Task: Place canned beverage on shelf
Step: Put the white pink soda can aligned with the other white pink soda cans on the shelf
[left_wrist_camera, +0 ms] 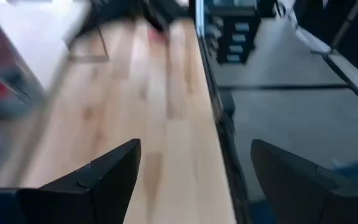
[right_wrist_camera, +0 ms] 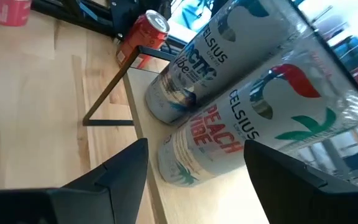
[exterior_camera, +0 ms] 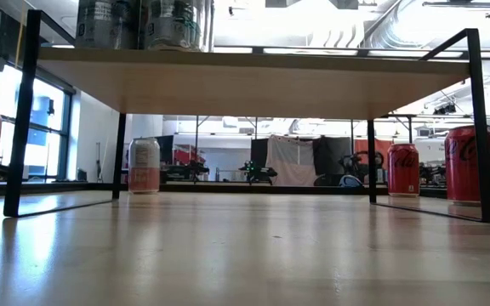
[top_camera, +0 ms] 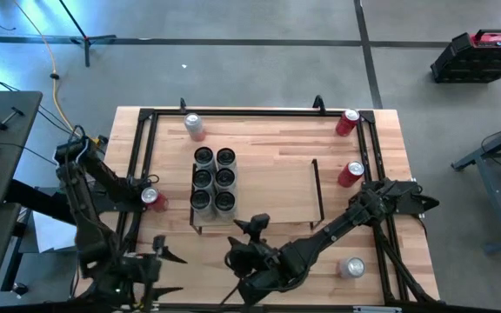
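Note:
The shelf [top_camera: 272,187] stands mid-table, a light-wood board on black wire end frames [right_wrist_camera: 107,99]. Six cans [top_camera: 213,180] stand upright on its left part, in two rows; the nearest are white Celsius cans [right_wrist_camera: 229,137]. My right gripper [top_camera: 252,224] hovers open just off the shelf's near edge, facing these cans, with nothing between its fingers. My left gripper [top_camera: 170,254] is open and bare above the table's near left part; its wrist view shows tabletop and the black rail [left_wrist_camera: 213,106]. No gripper shows in the low view.
Loose cans stand on the table: a red one [top_camera: 153,198] at the left rail, a silver-pink one [top_camera: 195,124] far left, two red ones [top_camera: 347,122] [top_camera: 350,174] at the right. A silver can [top_camera: 351,267] stands near right. The shelf's right part is bare.

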